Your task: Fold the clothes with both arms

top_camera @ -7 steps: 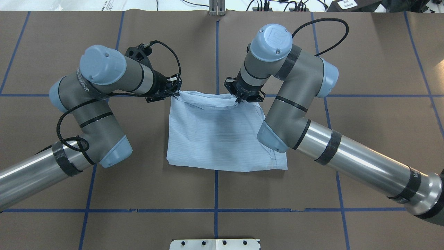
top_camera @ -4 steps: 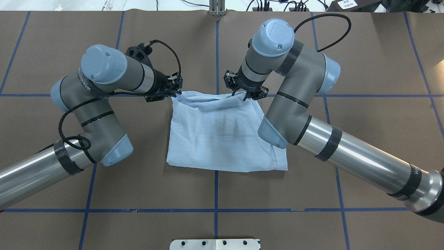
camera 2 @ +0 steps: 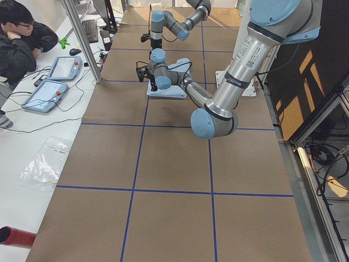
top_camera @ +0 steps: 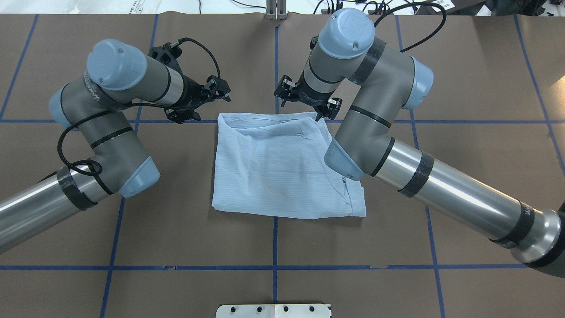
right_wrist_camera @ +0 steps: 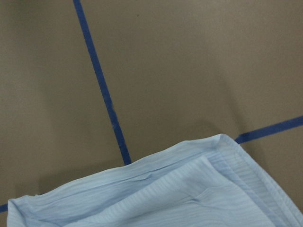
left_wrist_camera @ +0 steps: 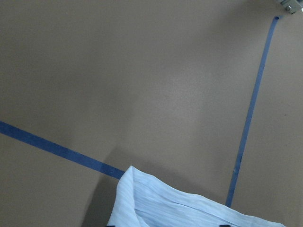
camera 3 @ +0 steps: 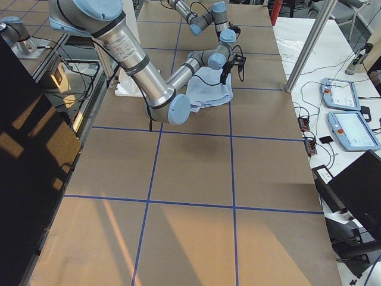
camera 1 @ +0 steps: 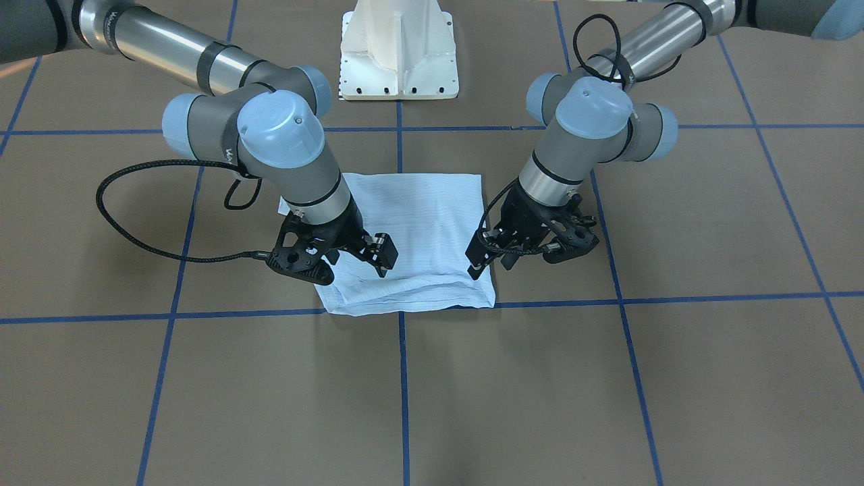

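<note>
hands open, empty, left hand (top_camera: 202,102), right hand (top_camera: 305,100), by shirt (top_camera: 282,172) edge

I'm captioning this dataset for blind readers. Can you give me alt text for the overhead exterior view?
A light-blue shirt, folded to a rough square, lies on a brown table marked with blue tape lines. The left gripper and right gripper hang open by its two far corners, holding nothing.

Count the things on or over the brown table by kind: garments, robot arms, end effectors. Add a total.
Garments: 1 (light-blue shirt)
Robot arms: 2 (left arm, right arm)
End effectors: 2 (left end effector, right end effector, both open)
Total: 5
</note>
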Tool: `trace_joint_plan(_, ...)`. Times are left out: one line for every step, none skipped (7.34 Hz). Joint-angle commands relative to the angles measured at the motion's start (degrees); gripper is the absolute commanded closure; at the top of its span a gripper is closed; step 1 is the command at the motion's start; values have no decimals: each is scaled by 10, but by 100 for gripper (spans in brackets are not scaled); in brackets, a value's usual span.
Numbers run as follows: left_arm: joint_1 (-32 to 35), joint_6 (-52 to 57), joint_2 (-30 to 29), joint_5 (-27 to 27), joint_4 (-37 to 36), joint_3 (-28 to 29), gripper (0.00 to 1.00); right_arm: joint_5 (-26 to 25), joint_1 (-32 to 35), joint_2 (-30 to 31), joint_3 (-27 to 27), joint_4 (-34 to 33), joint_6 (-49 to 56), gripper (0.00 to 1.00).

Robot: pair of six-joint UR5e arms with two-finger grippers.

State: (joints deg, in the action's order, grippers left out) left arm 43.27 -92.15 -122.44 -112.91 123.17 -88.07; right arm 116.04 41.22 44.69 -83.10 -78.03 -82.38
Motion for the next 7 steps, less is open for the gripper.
trace_joint_plan(25, 102, 82, -22, -14, -83, 0, 9, 41, 62, -57, -28, 128, 0)
trace_joint_plan(41, 179, 117, -22, -67, -130, 0, 21, 74, 96, -103, -96, 242, 0)
trace_joint_plan(71, 277, 140, -22, -139, -172, 0, 25, 116, 124, -145, -177, 367, 0)
trace_joint_plan(105, 371, 159, -25, -177, -182, 0, 29, 164, 143, -156, -226, 489, 0)
trace_joint_plan(144, 467, 197, -48, -180, -182, 0, 65, 218, 174, -152, -236, 598, 0)
trace_joint_plan(193, 587, 231, -77, -180, -181, 0, 97, 265, 210, -150, -235, 681, 0)
trace_joint_plan(246, 703, 270, -93, -180, -178, 0, 117, 306, 247, -148, -235, 757, 0)
